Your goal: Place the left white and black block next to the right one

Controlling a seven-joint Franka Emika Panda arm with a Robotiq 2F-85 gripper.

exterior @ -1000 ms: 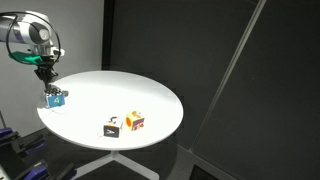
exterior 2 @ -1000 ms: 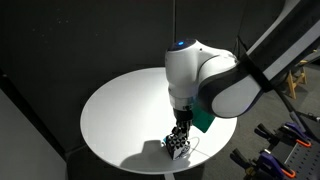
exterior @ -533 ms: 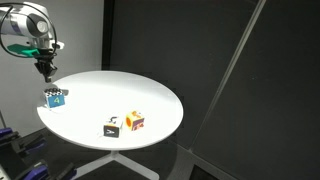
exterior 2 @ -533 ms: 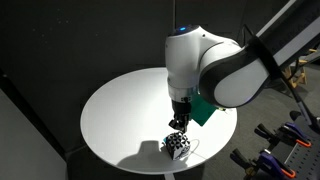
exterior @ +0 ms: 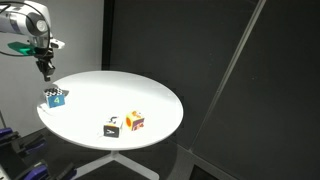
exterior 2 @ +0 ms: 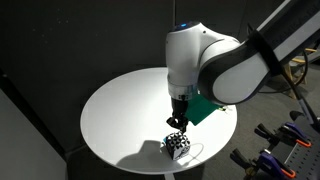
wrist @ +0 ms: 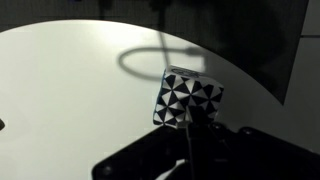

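In an exterior view the gripper (exterior: 44, 69), pressed together and empty, hangs above the checkered block (exterior: 57, 98) near the table (exterior: 150, 95) edge, well apart from the white-topped block (exterior: 112, 128) beside the orange cube (exterior: 134, 121). In an exterior view the gripper (exterior 2: 178, 120) hangs clear of the checkered block (exterior 2: 177, 146). The wrist view shows the checkered block (wrist: 190, 100) on the table (wrist: 70, 90).
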